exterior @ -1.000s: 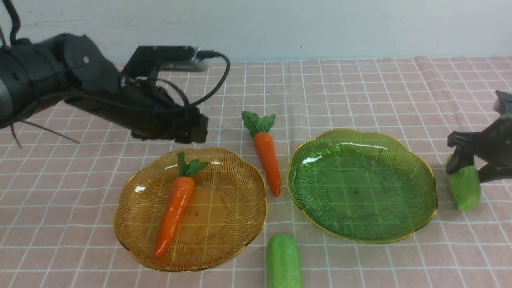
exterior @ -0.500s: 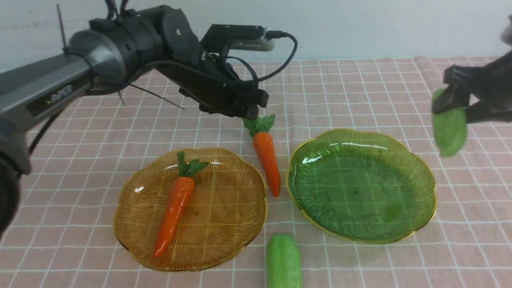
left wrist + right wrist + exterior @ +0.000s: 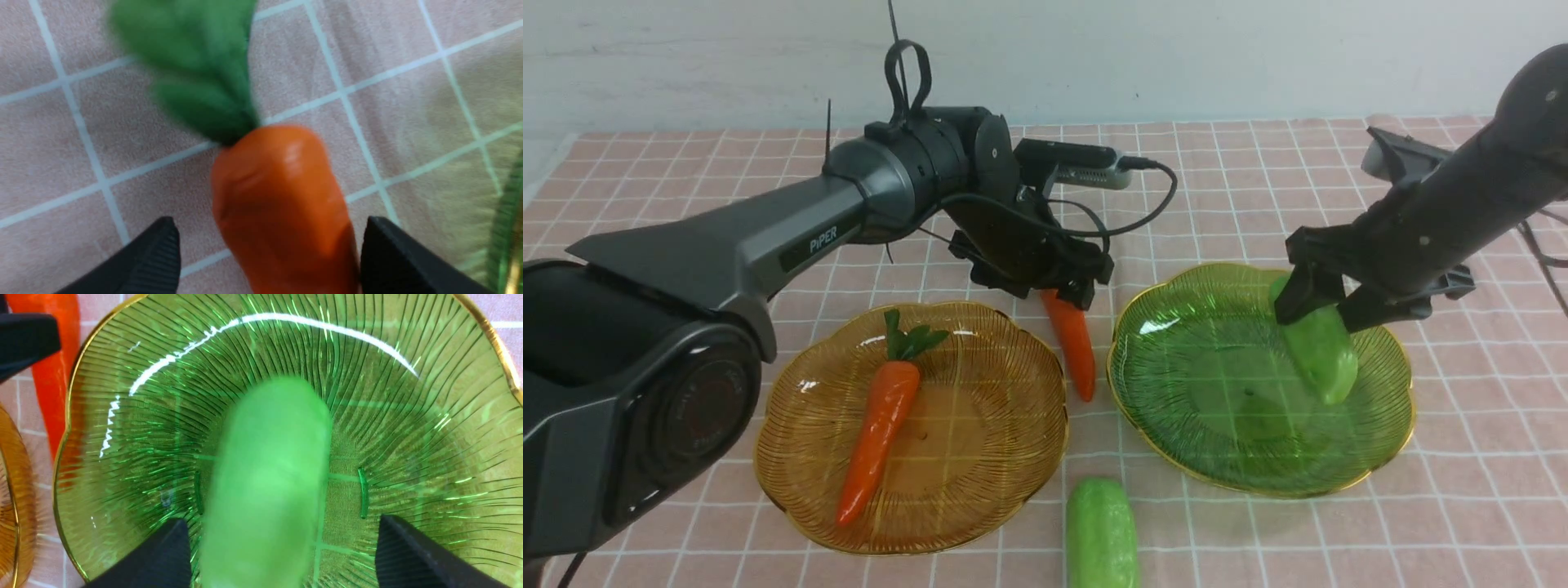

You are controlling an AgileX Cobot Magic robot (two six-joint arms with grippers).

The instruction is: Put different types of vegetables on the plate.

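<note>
The left gripper sits low over the loose carrot on the cloth between the two plates, jaws spread either side of it, not pinching. The right gripper is spread too, with a gourd tilted just beneath it over the green plate — touching the glass or not, I can't tell. Another carrot lies on the amber plate, and a second gourd lies on the cloth in front.

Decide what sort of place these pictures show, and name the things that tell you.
Probably a robot practice table in a lab, not a kitchen: the black left arm and right arm work over a pink checked cloth, and the carrot on the amber plate looks like a toy.
</note>
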